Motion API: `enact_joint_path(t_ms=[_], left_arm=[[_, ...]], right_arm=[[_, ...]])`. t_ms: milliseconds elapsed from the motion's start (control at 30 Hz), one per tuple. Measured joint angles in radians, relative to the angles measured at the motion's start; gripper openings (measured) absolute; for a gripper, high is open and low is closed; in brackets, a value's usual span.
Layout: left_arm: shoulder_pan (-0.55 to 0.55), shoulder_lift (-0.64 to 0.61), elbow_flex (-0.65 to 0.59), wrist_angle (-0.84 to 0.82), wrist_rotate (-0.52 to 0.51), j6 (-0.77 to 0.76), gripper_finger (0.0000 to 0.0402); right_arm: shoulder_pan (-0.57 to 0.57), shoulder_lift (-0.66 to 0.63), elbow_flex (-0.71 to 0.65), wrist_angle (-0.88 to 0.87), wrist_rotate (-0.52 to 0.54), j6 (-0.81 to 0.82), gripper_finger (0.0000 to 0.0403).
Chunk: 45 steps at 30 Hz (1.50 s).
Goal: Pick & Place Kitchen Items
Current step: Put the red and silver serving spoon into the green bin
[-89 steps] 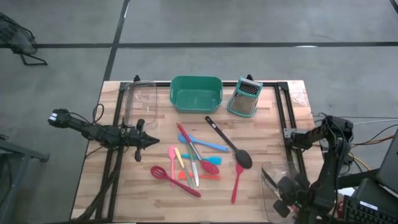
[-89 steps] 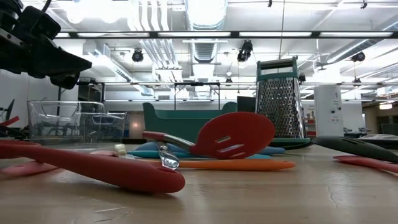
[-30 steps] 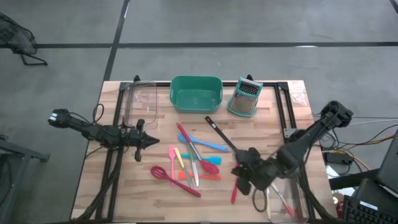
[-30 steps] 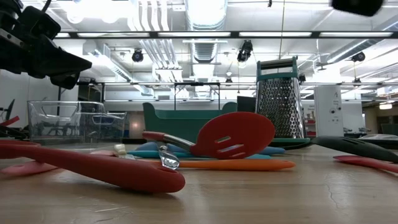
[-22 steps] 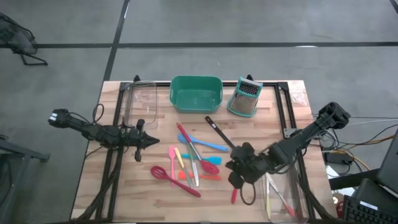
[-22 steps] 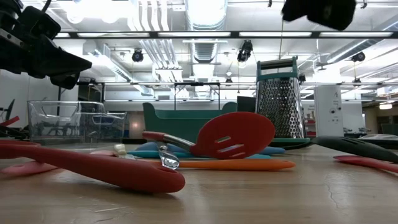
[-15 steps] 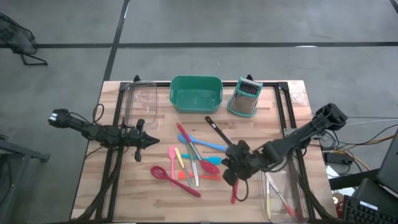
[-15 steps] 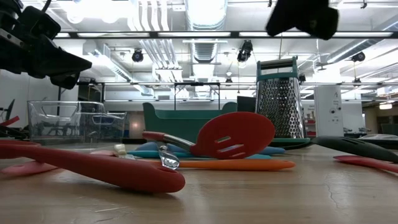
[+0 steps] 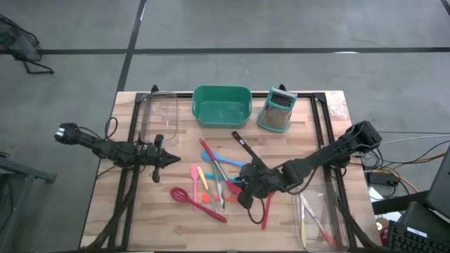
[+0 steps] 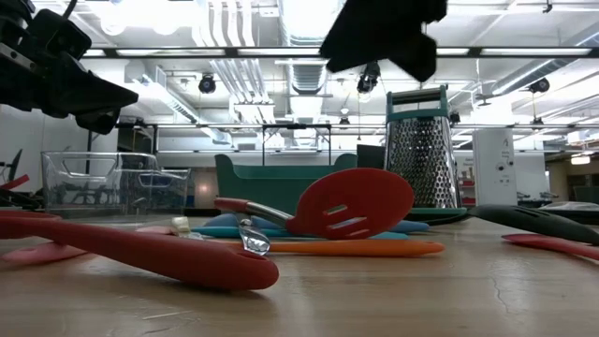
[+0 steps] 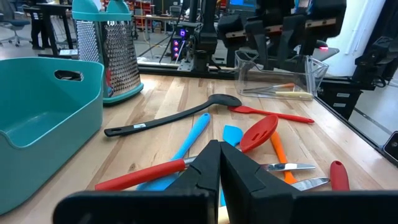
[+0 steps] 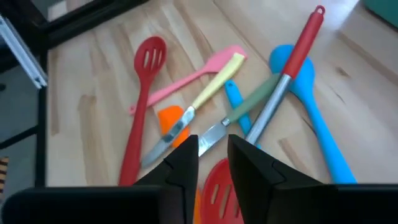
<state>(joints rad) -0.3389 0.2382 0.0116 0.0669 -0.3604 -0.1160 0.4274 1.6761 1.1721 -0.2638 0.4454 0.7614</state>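
Right gripper (image 9: 244,197) hovers above utensil pile (image 9: 218,184) at table (image 9: 295,147) centre, fingers (image 12: 249,171) slightly parted, holding nothing. Red slotted spatula (image 12: 217,190) lies directly beneath. Left gripper (image 9: 171,160) waits beside pile, fingers closed, empty.

You look past the right gripper (image 12: 213,163), fingers slightly parted, down at the table (image 12: 93,81). Take the blue spoon (image 12: 311,112) as landmark. A red-handled utensil (image 12: 292,62) crosses its bowl. Beyond that lie a yellow-handled knife (image 12: 205,99), a pink spatula (image 12: 186,78), then a red slotted spoon (image 12: 140,106), farthest away.
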Motion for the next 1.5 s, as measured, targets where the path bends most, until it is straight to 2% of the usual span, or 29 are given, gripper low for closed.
enact_joint_path(t_ms=[433,767,1100,1233,1500], left_arm=[[0.0,0.001,0.0,0.0,0.0,0.0,0.0012],[0.0,0.006,0.0,0.001,0.0,0.0,0.0012],[0.0,0.013,0.0,0.0,0.0,0.0,0.0012],[0.0,0.014,0.0,0.0,0.0,0.0,0.0012],[0.0,0.013,0.0,0.0,0.0,0.0,0.0012]], right_arm=[[-0.117,0.075,0.0,0.074,-0.011,-0.003,0.0154],[-0.202,0.192,0.002,0.171,-0.178,0.048,0.021],[-0.217,0.316,0.082,0.165,-0.206,0.046,0.0196],[-0.218,0.361,0.13,0.099,-0.226,0.035,0.0184],[-0.218,0.368,0.182,-0.004,-0.182,0.02,0.0169]])
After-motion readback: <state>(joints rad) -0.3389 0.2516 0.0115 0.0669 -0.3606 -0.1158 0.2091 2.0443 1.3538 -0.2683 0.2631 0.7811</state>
